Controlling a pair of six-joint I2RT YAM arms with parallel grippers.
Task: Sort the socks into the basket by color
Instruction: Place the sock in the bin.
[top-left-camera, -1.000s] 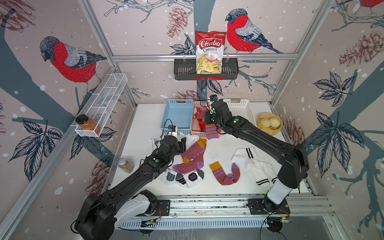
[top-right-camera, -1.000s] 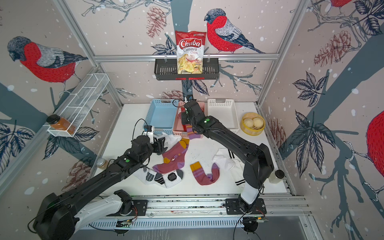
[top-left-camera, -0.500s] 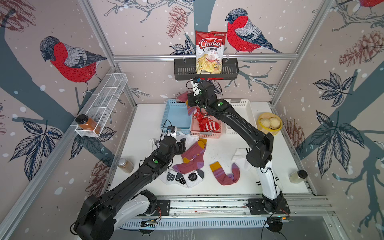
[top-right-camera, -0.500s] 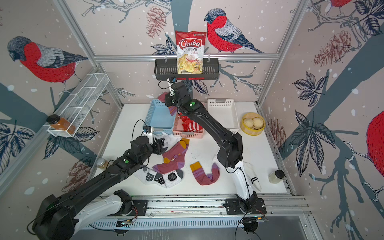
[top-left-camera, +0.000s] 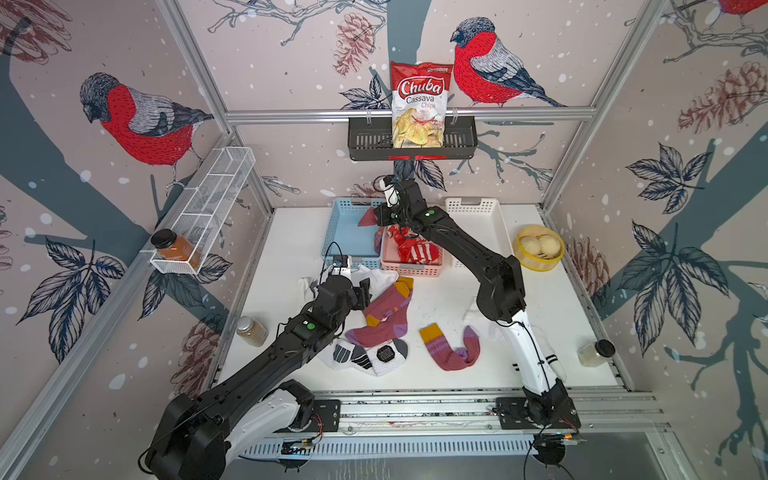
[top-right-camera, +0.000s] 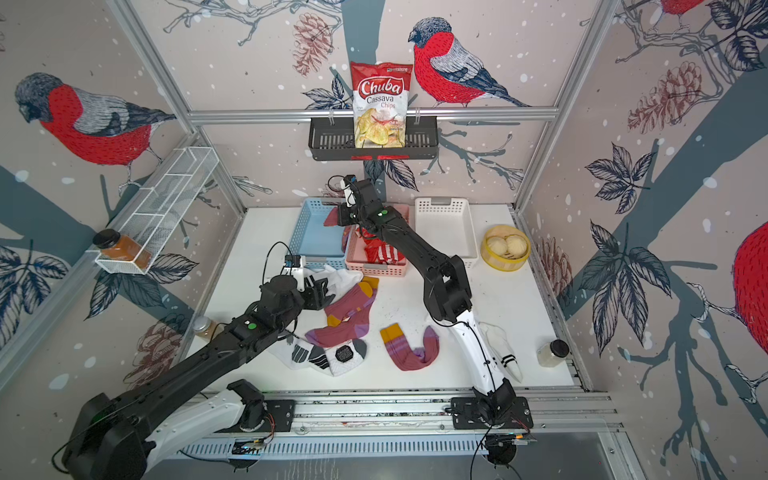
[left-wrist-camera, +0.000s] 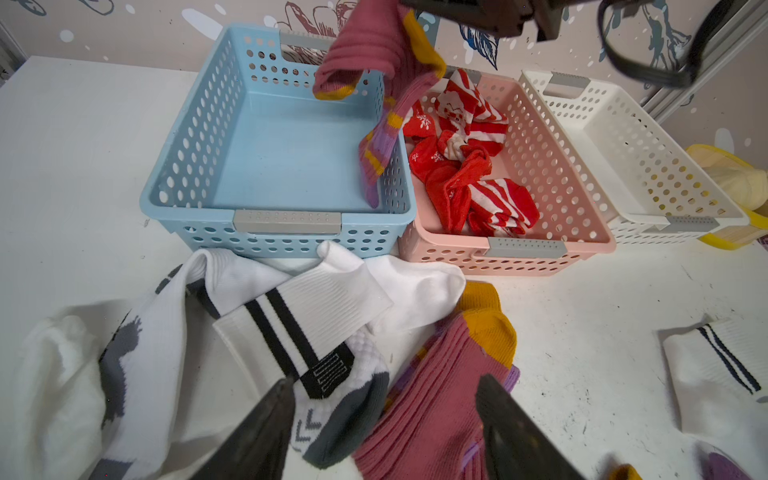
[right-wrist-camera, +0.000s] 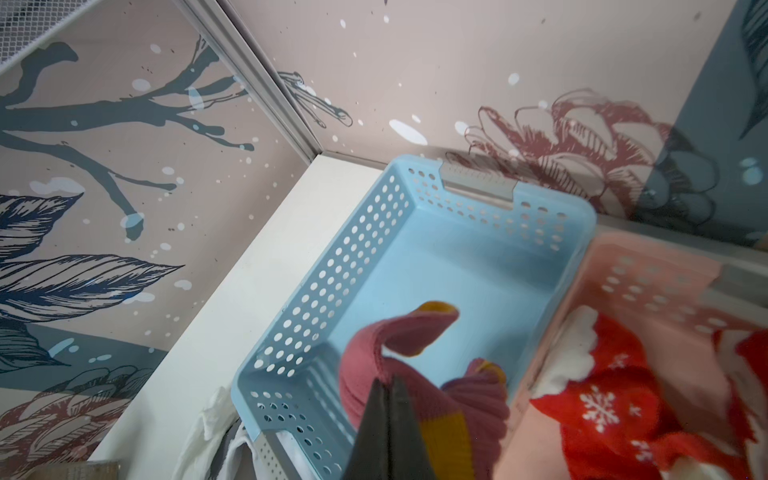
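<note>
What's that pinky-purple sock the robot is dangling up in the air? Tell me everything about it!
The held sock is soft, ribbed maroon knit with mustard-yellow patches and lilac stripes along its lower stretch. The right gripper is shut on its middle, so it hangs folded in the air, one short end curling out, the longer end drooping. It hangs over the blue basket, by the wall next to the pink basket. Whether the drooping end touches that wall I cannot tell.

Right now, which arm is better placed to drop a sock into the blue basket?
The right one. The right end effector is shut on a maroon sock dangling above the blue basket. The left end effector is open and empty, down by the loose socks.
</note>
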